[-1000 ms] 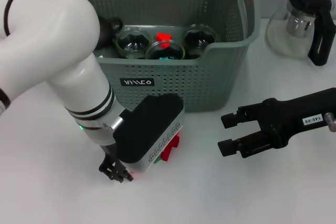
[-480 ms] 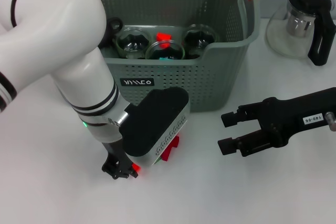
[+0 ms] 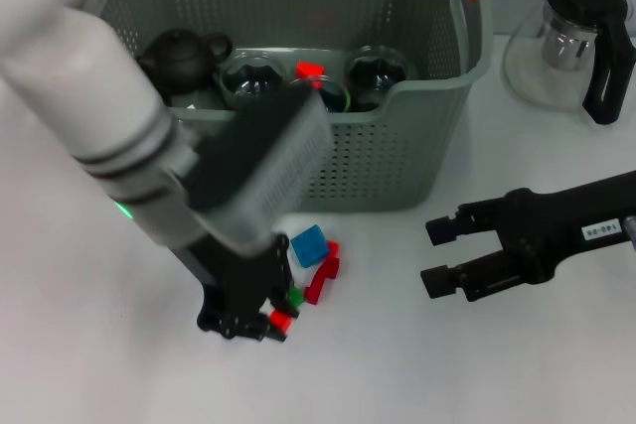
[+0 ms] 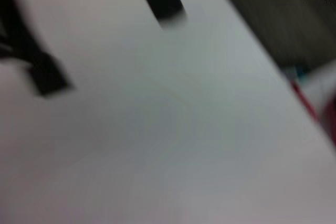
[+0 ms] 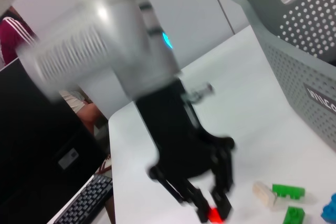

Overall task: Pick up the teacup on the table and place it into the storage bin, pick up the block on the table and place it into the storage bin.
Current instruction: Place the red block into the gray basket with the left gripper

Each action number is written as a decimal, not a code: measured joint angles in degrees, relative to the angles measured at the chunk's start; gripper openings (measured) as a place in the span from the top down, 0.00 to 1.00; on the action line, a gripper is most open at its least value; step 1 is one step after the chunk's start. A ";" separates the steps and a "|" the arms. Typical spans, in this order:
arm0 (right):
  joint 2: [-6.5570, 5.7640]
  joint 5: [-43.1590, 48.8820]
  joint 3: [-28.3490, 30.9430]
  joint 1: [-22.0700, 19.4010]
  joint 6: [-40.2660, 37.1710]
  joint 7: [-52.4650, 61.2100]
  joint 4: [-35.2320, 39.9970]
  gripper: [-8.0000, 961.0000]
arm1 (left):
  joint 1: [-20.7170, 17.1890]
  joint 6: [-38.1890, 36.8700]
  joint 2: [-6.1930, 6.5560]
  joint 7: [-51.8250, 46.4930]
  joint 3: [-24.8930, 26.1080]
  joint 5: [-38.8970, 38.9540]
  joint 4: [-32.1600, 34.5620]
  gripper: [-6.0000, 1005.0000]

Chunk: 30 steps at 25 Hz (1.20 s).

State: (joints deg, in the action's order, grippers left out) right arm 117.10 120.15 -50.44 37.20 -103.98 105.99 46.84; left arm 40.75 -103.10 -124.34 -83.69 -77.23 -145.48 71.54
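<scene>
The white table (image 3: 89, 364) carries everything. The largest thing on it is the storage bin (image 3: 397, 146), a grey-green perforated basket with an orange-red handle tab at its 1 o'clock corner, filling the 12 o'clock part of the head view. Inside it sit a dark teapot (image 3: 179, 57) at the bin's 9 o'clock side and three glass teacups (image 3: 373, 71) in a row, with a small red piece among them.

The left arm (image 3: 109, 136) sweeps in from 10 o'clock, white with a grey wrist block, and bends down toward the table in front of the bin. The left gripper (image 3: 260, 323) points down at the table at about 7 o'clock from the bin's front wall, its black fingers clamped together on a small red block (image 3: 280, 322) a little above the tabletop. The right wrist view shows the same grip, the red block (image 5: 214, 214) pinched at the fingertips.

Just beside that gripper, toward 1 o'clock from it, lies a loose cluster: a blue block (image 3: 310, 245), a red piece (image 3: 323, 280) and a green block (image 3: 295, 297).

The right gripper (image 3: 445, 255) hovers well above the table at 3 o'clock, well apart from the blocks, its black fingers spread apart and holding nothing.

A glass kettle (image 3: 581, 42) with a black handle stands at 2 o'clock, beside the bin.
</scene>
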 joint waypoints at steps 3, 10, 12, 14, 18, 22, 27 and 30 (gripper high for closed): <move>-0.36 0.02 -0.01 -0.61 -0.64 0.00 0.01 0.03 | 0.30 -6.03 0.24 0.00 12.56 5.02 0.94 0.82; -1.18 0.25 -0.01 -1.20 -1.38 -0.13 0.16 0.03 | 2.53 -7.09 3.06 -6.79 37.79 17.63 1.01 0.81; -1.24 0.26 -0.06 -1.18 -1.46 -0.13 0.16 0.03 | 3.44 -3.20 4.68 -11.66 40.12 20.25 0.31 0.81; -1.26 0.26 -0.22 -1.09 -1.54 -0.14 0.15 0.03 | 4.10 2.12 6.10 -15.94 40.55 21.39 -0.38 0.81; -1.26 0.31 -0.42 -0.96 -1.77 -0.18 0.13 0.03 | 5.41 13.34 7.75 -21.53 39.48 21.00 -2.79 0.81; -1.26 0.34 -0.44 -0.96 -1.78 -0.25 0.10 0.03 | 5.95 22.45 8.26 -24.32 37.02 19.94 -5.65 0.81; -1.27 0.35 -0.45 -1.10 -1.77 -0.26 0.09 0.03 | 6.19 27.96 8.04 -25.05 35.80 19.77 -8.47 0.79; -1.26 0.35 -0.45 -1.13 -1.76 -0.26 0.09 0.03 | 6.51 28.10 8.34 -25.30 35.19 19.58 -9.16 0.73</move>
State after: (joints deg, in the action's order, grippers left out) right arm 115.84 120.50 -50.89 36.08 -105.74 105.73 46.93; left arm 47.25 -75.00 -116.00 -108.98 -42.04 -125.89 62.38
